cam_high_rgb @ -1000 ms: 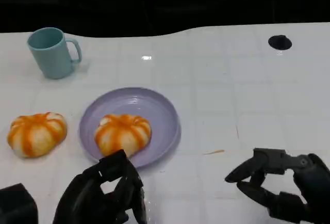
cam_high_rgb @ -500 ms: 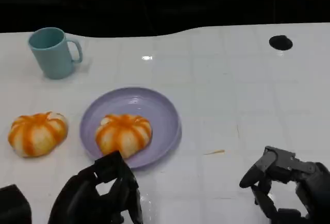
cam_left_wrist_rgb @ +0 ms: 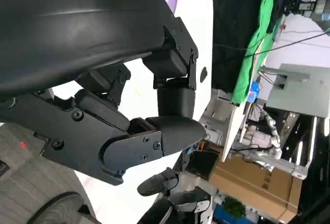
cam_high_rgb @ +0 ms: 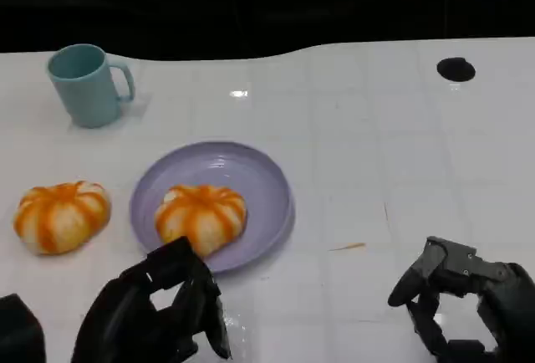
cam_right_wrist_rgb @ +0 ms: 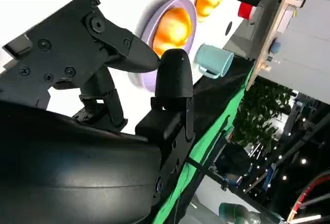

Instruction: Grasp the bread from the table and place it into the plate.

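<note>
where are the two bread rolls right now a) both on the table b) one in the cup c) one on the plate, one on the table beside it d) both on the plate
c: one bread roll lies on the purple plate, the other bread roll on the table beside it.

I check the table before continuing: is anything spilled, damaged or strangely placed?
Nothing spilled or damaged. One bread sits in the plate, another bread lies on the table beside it, and the cup stands upright.
</note>
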